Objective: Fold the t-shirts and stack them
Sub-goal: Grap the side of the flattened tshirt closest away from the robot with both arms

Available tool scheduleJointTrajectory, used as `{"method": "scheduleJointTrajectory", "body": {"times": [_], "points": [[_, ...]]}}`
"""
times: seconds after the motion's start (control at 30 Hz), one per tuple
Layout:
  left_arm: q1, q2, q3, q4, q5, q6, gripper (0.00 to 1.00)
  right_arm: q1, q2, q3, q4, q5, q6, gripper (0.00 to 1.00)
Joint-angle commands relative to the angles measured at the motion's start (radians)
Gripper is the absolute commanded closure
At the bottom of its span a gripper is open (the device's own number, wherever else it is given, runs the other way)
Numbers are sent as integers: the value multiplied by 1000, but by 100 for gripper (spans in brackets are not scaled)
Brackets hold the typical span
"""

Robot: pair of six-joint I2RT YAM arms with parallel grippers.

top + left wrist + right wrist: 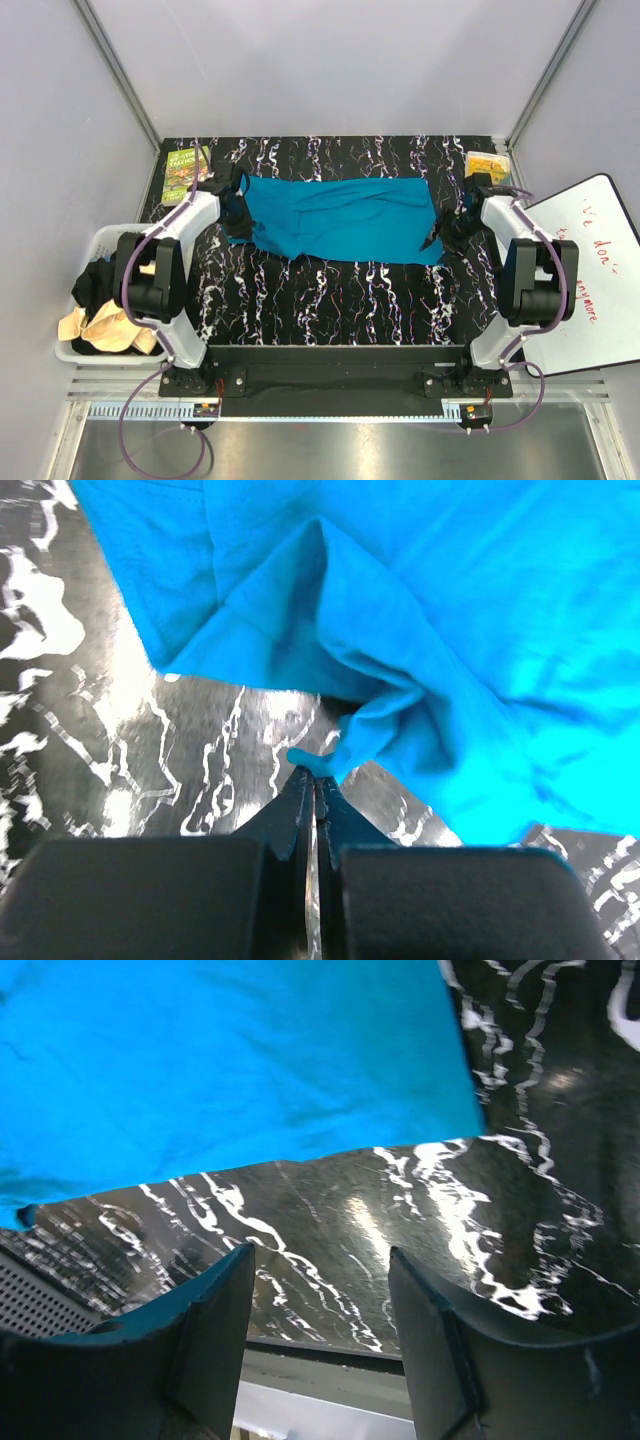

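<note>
A teal blue t-shirt [340,218] lies spread and wrinkled across the far middle of the black marbled table [330,300]. My left gripper [235,207] is at the shirt's left edge. In the left wrist view its jaws [315,770] are shut, pinching a small fold of the teal shirt [420,630] at the tips. My right gripper [441,233] is at the shirt's right front corner. In the right wrist view it [320,1253] is open and empty over bare table, with the teal shirt's edge [230,1060] just ahead. A black shirt [95,282] and cream-beige shirts [110,328] lie in the basket.
A white slatted basket [105,238] stands off the table's left edge. A green book [185,172] lies at the far left corner and a yellow book [488,163] at the far right. A whiteboard [590,260] leans at the right.
</note>
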Motion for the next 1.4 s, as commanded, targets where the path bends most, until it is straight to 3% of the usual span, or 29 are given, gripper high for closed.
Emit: {"method": "scheduleJointTrajectory", "body": {"times": [0.0,0.7,0.73,0.77,0.8,0.9,1.1,1.37], "points": [[-2,-99,23,-29,-29,30,100,-10,-30,-13,-26,85,5,37],[-3,-397,-6,-221,-6,17,100,-23,217,55,126,161,48,45],[-3,-419,-9,-238,-6,17,100,-23,221,55,134,163,50,47],[-3,-429,-20,-244,-6,15,100,-23,227,55,140,163,48,57],[-3,-439,-26,-249,-6,13,100,-23,232,53,155,161,48,77],[-3,-473,-64,-265,24,9,100,-23,243,50,174,140,31,100],[-3,-519,-88,-287,23,-2,100,-23,166,16,166,102,14,100],[-3,-415,84,-282,3,-8,100,-23,114,131,151,46,16,100]]}}
